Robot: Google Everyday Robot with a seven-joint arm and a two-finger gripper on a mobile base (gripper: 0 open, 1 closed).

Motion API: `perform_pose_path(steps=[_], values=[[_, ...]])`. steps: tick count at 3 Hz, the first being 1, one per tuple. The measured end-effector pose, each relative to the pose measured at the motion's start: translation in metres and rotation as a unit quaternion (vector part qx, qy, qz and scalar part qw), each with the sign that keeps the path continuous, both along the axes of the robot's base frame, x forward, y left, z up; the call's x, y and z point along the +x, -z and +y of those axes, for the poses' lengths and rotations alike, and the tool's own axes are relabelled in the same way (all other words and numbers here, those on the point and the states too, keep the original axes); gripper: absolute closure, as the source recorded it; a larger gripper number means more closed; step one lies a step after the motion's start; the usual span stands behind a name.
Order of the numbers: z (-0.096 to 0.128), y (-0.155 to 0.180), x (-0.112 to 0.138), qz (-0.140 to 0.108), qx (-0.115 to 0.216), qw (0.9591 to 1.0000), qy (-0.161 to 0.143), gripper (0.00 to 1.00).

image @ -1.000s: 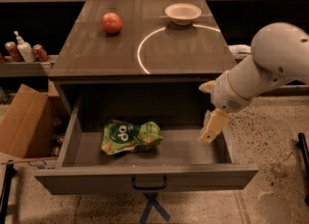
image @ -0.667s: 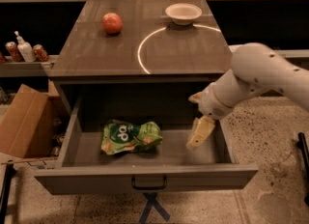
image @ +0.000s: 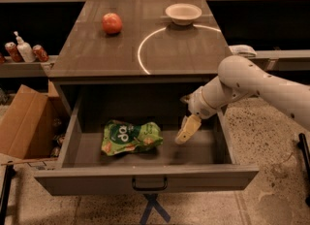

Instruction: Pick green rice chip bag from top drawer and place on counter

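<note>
The green rice chip bag [image: 130,137] lies crumpled on the floor of the open top drawer [image: 145,178], left of its middle. My gripper [image: 187,130] hangs inside the drawer, pointing down, to the right of the bag and apart from it. It holds nothing. The white arm reaches in from the right, over the drawer's right wall. The counter [image: 97,49] above the drawer is grey-brown with a thin bright curved ring line.
A red apple [image: 112,23] and a white bowl [image: 183,13] sit at the back of the counter. A brown cardboard box [image: 22,124] stands on the floor to the left. Cans and a bottle [image: 24,52] stand on a left shelf.
My gripper has moved left inside the drawer, from near its right wall toward the green bag. The bag has not moved.
</note>
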State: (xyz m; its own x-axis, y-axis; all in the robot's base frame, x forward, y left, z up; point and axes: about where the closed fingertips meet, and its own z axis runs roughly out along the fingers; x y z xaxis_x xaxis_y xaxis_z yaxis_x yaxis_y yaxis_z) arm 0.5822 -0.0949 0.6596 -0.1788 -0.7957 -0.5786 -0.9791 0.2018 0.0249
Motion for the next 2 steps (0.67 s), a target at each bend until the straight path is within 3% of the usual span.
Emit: perform_pose_path(steps=[2], values=[[0.012,-0.001,-0.001,-0.005,-0.011,0.9999,-0.007,0.00]])
